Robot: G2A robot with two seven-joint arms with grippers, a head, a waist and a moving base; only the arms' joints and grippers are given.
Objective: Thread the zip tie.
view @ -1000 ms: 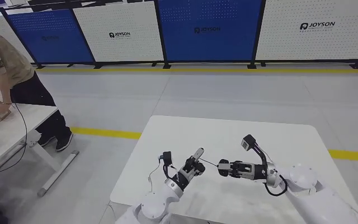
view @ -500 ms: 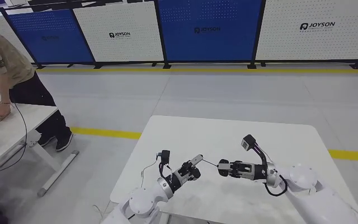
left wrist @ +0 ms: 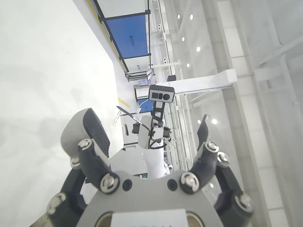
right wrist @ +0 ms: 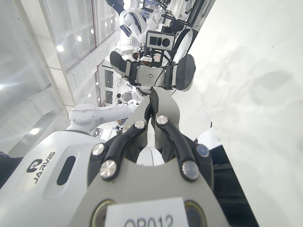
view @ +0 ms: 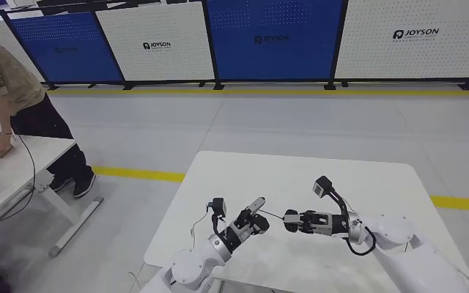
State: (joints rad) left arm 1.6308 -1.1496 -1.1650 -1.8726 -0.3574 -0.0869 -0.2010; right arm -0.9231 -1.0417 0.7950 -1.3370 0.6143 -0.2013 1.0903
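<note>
The thin black zip tie (left wrist: 129,115) is pinched in the right end effector (right wrist: 151,95); the wide-spread left end effector (left wrist: 146,119) should be centred on its tip first.

R gripper (right wrist: 150,101) jaws pinched together; L gripper (right wrist: 151,70) facing it, jaws wide apart, beside white table (right wrist: 248,48).

From where I stand the tabletop (view: 293,168) looks smooth and white, with a dull sheen. The left end effector (left wrist: 151,128) has matt grey shells, black, finely ribbed rubbery pads (left wrist: 97,128) and bright metal screws (left wrist: 106,184). The zip tie (left wrist: 129,114) is thin dark plastic. The right end effector (right wrist: 151,95) has glossy black links.
</note>
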